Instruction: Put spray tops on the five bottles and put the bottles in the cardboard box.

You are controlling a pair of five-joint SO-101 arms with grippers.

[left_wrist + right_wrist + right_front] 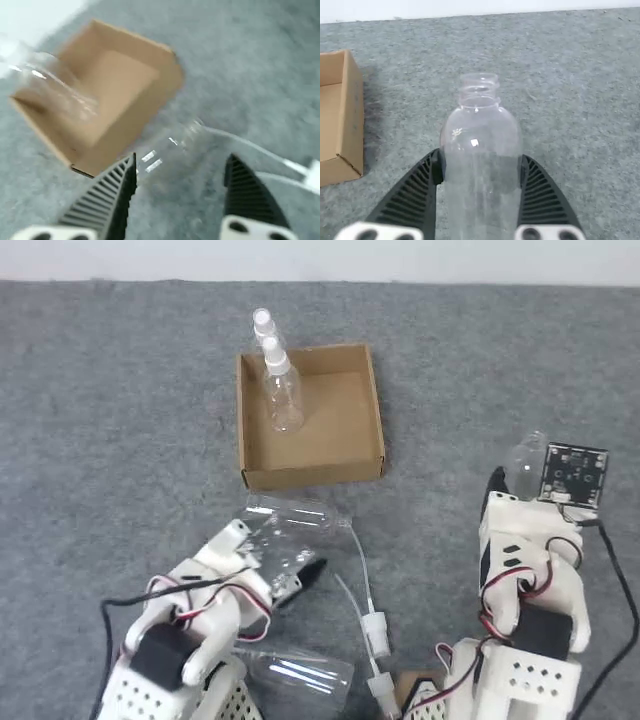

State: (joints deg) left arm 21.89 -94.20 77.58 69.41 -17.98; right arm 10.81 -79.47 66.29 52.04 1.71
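Note:
The cardboard box [355,445] stands at the back middle of the table, with two capped spray bottles [283,392] leaning in its left part. My left gripper [275,555] is open low over the carpet. Beyond its fingers [112,197] lies a clear uncapped bottle [167,152] on its side, just in front of the box [115,90]. My right gripper [480,200] is shut on another clear uncapped bottle [480,145], neck pointing away, held at the right [525,462]. A third uncapped bottle [300,670] lies near the left arm's base.
Two loose spray tops with long tubes lie between the arms, one [376,630] above the other [385,690]. One tube [250,147] runs from beside the lying bottle's neck. The box's near corner [342,120] is left of the right arm. Grey carpet covers the table.

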